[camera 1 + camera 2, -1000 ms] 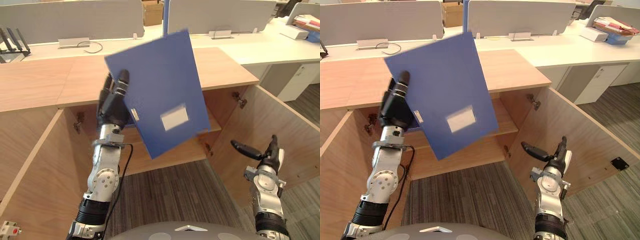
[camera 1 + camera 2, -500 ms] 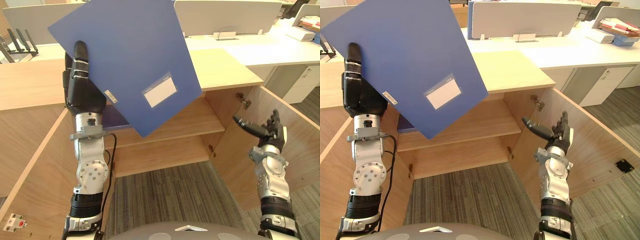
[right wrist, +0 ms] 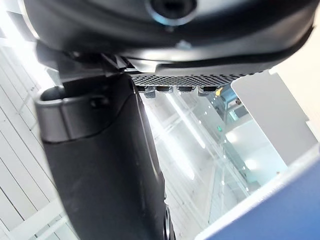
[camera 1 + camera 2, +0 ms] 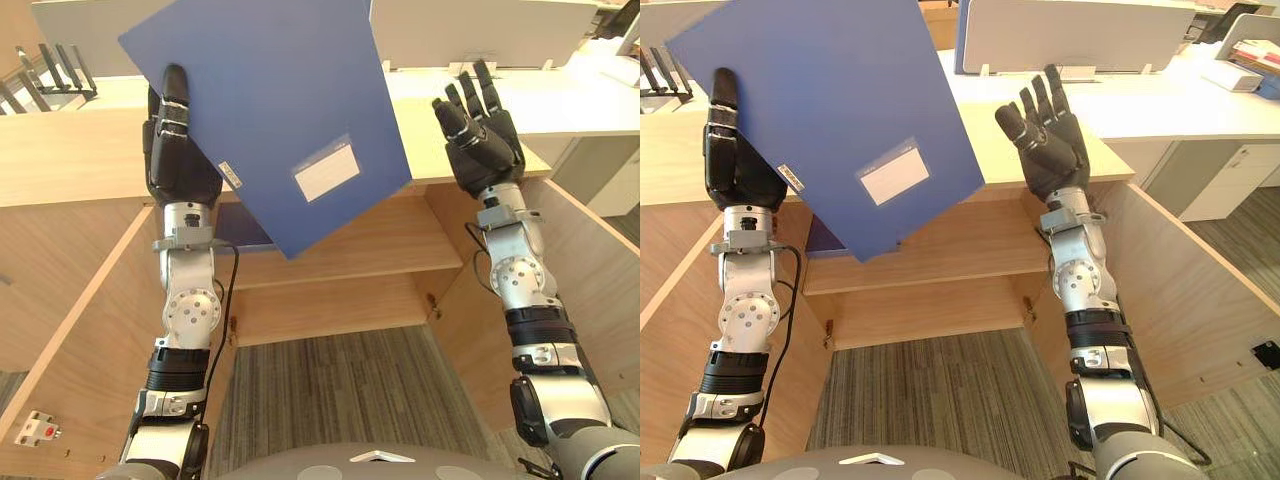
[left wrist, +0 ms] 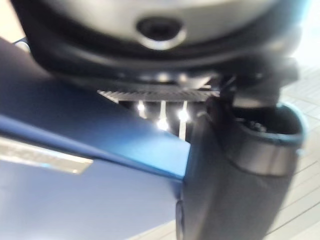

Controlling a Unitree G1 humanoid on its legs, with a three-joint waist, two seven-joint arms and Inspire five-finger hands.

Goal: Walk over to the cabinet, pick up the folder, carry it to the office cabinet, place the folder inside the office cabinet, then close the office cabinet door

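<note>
Fig.: flat blue plastic folder (image 4: 270, 90) pinched in left hand (image 4: 178, 165), held up before open light-wood office cabinet (image 4: 345, 248); right hand (image 4: 482, 145) alongside w/ fingers spread, empty. Pickup/carry done, I'd judge; placing & door-closing remain.

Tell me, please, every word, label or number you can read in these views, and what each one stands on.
No text here can be read.
white label on the blue folder: looks blank.
narrow sticker at the folder's edge, beside the left hand: print too small to read.
</note>
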